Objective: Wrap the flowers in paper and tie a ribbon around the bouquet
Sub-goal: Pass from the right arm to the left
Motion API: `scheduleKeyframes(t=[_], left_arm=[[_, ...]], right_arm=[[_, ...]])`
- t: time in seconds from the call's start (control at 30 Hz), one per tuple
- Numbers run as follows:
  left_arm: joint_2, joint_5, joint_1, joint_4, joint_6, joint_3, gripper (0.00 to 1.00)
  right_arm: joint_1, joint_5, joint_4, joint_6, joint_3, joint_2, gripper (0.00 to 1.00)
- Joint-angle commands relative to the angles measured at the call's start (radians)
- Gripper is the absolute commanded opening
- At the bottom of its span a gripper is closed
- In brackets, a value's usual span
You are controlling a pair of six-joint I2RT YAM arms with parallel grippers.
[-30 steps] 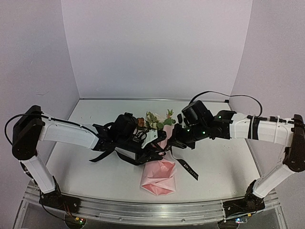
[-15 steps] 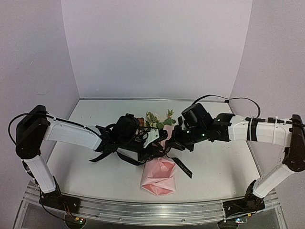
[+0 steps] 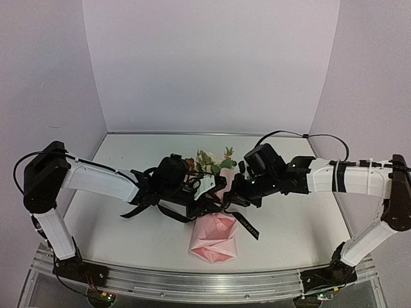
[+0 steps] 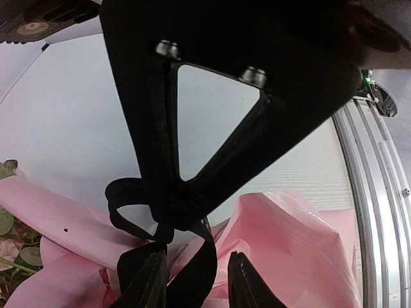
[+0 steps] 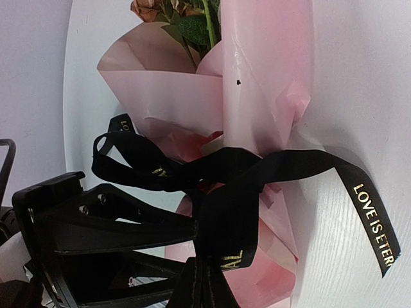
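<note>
The bouquet lies mid-table: flowers (image 3: 213, 160) at its far end, pink paper (image 3: 216, 239) fanning toward me. The black ribbon (image 5: 160, 168) is knotted round the paper's (image 5: 257, 83) waist, its lettered tail (image 5: 371, 217) lying on the table. My right gripper (image 5: 207, 287) is shut on a ribbon loop just below the knot. My left gripper (image 4: 196, 282) stands open over the paper (image 4: 302, 237), with a ribbon strand (image 4: 204, 256) running between its fingers (image 4: 149, 282) against the left one. Both grippers meet at the knot (image 3: 218, 200).
White table (image 3: 302, 218) with lilac walls behind and at both sides. An aluminium rail (image 3: 192, 282) runs along the near edge. More ribbon loops (image 3: 136, 208) lie under the left arm. The right arm's cable (image 3: 302, 136) arcs above it.
The right arm has moved left, closer to the bouquet, and the ribbon tail on the right has been drawn in toward the knot. The left arm has edged slightly right.
</note>
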Motion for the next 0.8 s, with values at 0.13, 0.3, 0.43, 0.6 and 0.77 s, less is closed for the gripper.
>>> scheduleKeyframes(t=[0.13, 0.3, 0.43, 0.6, 0.77], left_arm=[[0.031, 0.047, -0.003, -0.003, 0.011, 0.064, 0.34], [0.038, 0.038, -0.003, 0.005, 0.009, 0.067, 0.29], [0.051, 0.045, -0.003, -0.01, 0.008, 0.081, 0.15], [0.053, 0.049, -0.003, -0.009, 0.008, 0.083, 0.02], [0.025, 0.059, -0.003, 0.018, 0.006, 0.055, 0.0]], right_arm=[[0.009, 0.012, 0.022, 0.004, 0.019, -0.034, 0.0], [0.008, 0.003, 0.025, 0.009, 0.021, -0.04, 0.0], [0.009, 0.006, 0.025, 0.001, 0.011, -0.052, 0.0], [0.008, -0.004, 0.025, -0.009, 0.006, -0.052, 0.0], [0.009, -0.005, 0.062, -0.109, -0.051, -0.083, 0.13]])
